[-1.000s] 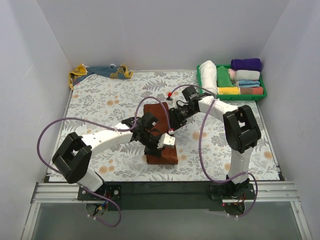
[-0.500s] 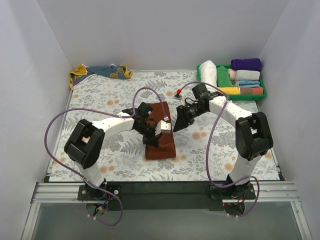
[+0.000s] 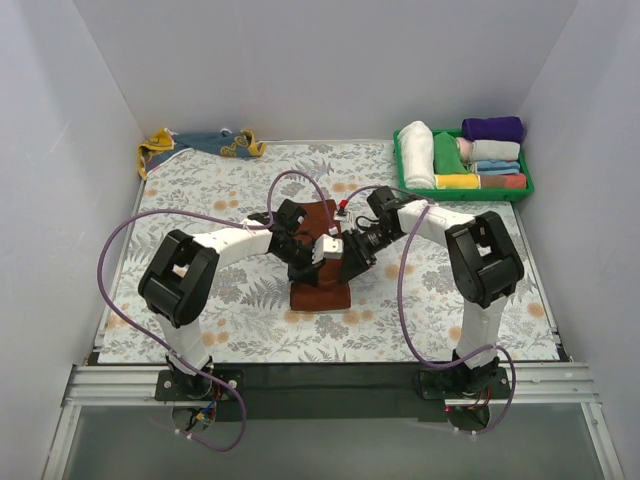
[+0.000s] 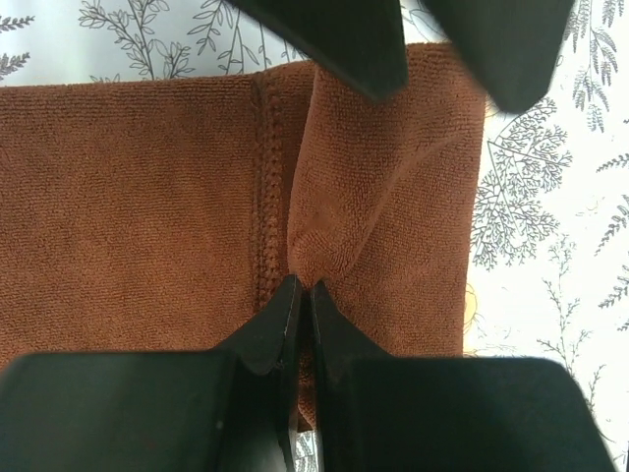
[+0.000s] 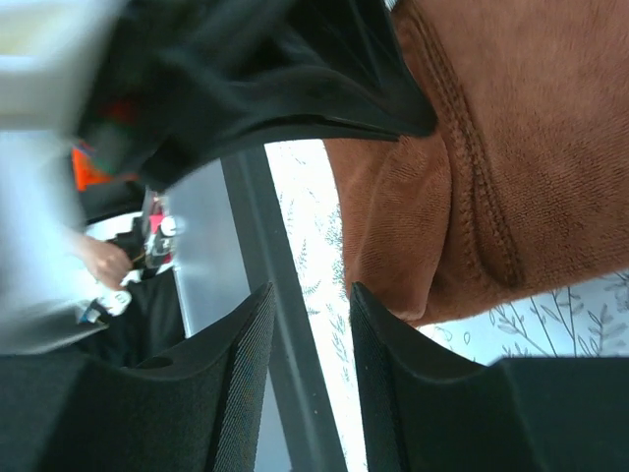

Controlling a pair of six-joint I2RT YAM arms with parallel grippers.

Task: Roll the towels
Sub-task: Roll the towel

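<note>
Near edge: both arms rise from their bases to raised elbows. The left forearm reaches right and away across the floral bench; the right forearm folds back leftward. The wrists meet mid-bench, both pitched down.

Left fingers: closed tight, tips at the foot of a raised fold in the rust-brown towel. Cannot tell whether cloth is nipped between them.

Right fingers: apart, bare bench showing in the gap, the towel's thick folded edge just beside one finger.

The towel lies mid-bench, long axis near-to-far, its near end lapped over beside the stitched hem.

Change: half a second ago the right wrist was already beside the towel's right side; now it is a little closer to the near edge. The left wrist has moved farther from the near edge.

Far left corner: blue-grey and mustard-yellow towel, crumpled against the wall. Far right: green tray holding rolled cloths.
</note>
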